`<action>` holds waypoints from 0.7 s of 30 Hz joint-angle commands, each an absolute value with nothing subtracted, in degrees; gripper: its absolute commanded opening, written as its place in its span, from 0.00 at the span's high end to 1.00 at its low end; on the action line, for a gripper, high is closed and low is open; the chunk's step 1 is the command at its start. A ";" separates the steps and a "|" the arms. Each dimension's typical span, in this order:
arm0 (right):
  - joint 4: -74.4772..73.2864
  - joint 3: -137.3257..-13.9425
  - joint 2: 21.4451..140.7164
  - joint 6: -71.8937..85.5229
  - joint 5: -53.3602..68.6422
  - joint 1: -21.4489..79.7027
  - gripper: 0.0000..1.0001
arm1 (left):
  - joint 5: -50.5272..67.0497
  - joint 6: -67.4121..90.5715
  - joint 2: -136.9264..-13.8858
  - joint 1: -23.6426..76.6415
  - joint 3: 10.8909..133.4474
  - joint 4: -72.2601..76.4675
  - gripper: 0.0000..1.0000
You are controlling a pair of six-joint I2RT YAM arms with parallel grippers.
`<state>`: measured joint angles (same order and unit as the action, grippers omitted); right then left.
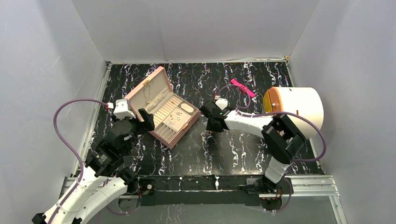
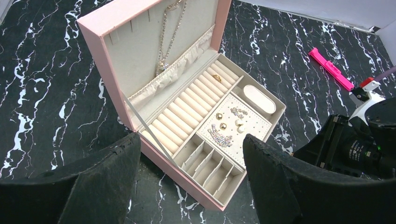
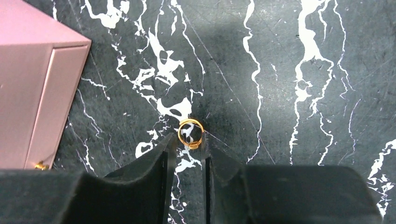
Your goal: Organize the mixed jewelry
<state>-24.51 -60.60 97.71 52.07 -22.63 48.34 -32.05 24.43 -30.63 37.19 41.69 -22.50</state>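
Note:
A gold ring [image 3: 190, 134] sits between the tips of my right gripper [image 3: 189, 143], just over the black marbled table. The jaws stand narrow, both pads touching the ring's sides. In the top view the right gripper [image 1: 211, 123] is right of the open pink jewelry box [image 1: 148, 88]. Inside the box [image 2: 107, 56], gold and pearl studs and sparkly earrings [image 2: 229, 123] lie on the pad, a gold ring [image 2: 217, 78] sits in the rolls, and a necklace [image 2: 166, 46] hangs in the lid. My left gripper [image 2: 191, 179] is open and empty by the box's near corner [image 1: 147, 122].
A bright pink flat bar [image 1: 243, 87] lies at the back right, also in the left wrist view [image 2: 330, 68]. A white cylinder with an orange face [image 1: 294, 109] stands at the right edge. The box's pink side and gold clasp [image 3: 41, 165] are left of the right gripper.

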 commanded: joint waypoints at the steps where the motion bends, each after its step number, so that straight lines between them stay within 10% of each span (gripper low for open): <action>1: -25.23 -63.83 99.67 56.74 -26.38 48.16 0.67 | -32.34 23.74 -31.33 36.82 41.78 -21.31 0.23; 21: -28.72 -64.54 100.58 53.89 -25.62 48.25 0.76 | -32.07 23.29 -32.08 36.72 42.00 -21.29 0.23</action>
<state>-27.55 -62.83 101.27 55.37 -24.95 48.34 -31.86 23.94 -31.94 37.17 41.69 -22.35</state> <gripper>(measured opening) 0.238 0.774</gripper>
